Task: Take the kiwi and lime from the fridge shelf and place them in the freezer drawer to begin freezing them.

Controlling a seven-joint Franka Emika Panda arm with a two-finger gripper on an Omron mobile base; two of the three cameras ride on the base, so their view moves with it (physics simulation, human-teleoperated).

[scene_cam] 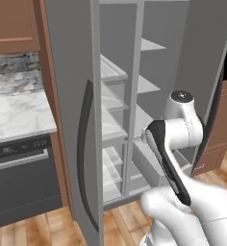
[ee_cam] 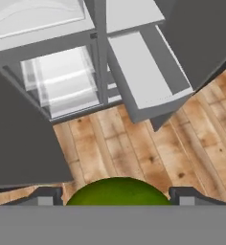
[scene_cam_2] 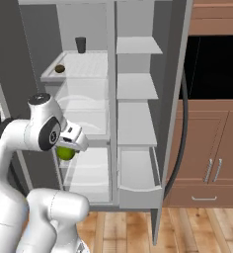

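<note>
My gripper (scene_cam_2: 67,149) is shut on the lime (scene_cam_2: 65,153), a smooth green ball that hangs in front of the fridge's lower left shelves. The hand view looks down past the lime (ee_cam: 117,191), which sits between my two fingertips (ee_cam: 44,198). The kiwi (scene_cam_2: 59,68), a small dark oval, lies on the upper left fridge shelf (scene_cam_2: 84,66), well above my hand. The freezer drawer (scene_cam_2: 138,179) is pulled out at the lower right of the fridge. It is a pale grey box, to the right of the lime and lower, and it also appears as the freezer drawer (ee_cam: 144,76) in the hand view and low behind my arm (scene_cam: 151,161).
A dark cup (scene_cam_2: 80,44) stands at the back of the kiwi's shelf. Both fridge doors stand open: the left door (scene_cam: 79,120) and the right door (scene_cam_2: 176,99). A dishwasher (scene_cam: 19,178) and marble counter (scene_cam: 14,115) lie to the left, wooden cabinets (scene_cam_2: 212,163) to the right.
</note>
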